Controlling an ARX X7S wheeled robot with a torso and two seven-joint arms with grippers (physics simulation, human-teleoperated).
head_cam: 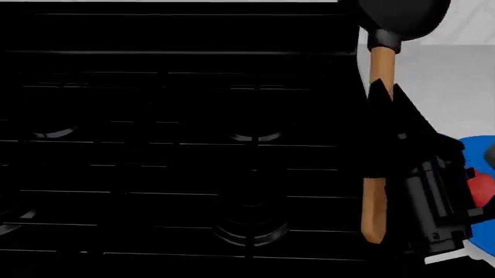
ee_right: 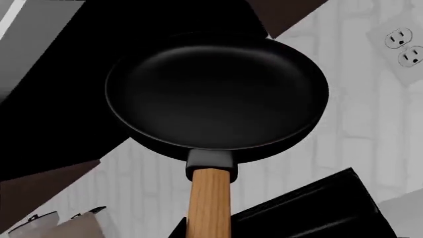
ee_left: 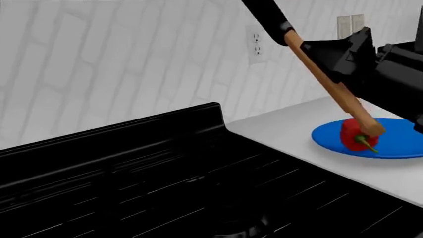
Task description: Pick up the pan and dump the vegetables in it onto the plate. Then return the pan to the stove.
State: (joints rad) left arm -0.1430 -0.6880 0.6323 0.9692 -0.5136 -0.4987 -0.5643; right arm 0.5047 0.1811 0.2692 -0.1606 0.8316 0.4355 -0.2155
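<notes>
White tiled wall, white bench [ee_left: 278,130] right of stove [head_cam: 178,150] | right claw [head_cam: 386,124] clamps pan [ee_right: 215,94] handle, pan empty, held high | pepper [ee_left: 355,136] on plate [ee_left: 396,144] | left claw unseen, cannot tell | risk: long handle levers, pan could twist and hit grates.

- Frying pan [ee_right: 218,94]: matte black bowl, plain inside, with a light-brown wooden handle [ee_right: 210,203] joined by a black collar.
- Bell pepper [ee_left: 355,135]: glossy red, with a green stem.
- Plate [ee_left: 403,141]: plain bright blue, no pattern.
- Gas range [ee_left: 152,173]: black all over, thin grates catching pale lines of light.
- Countertop [ee_left: 290,124]: plain white.
- Wall [ee_left: 119,59]: pale grey-white brick pattern, white outlet [ee_left: 256,44].
- Right gripper [head_cam: 395,139]: black.
</notes>
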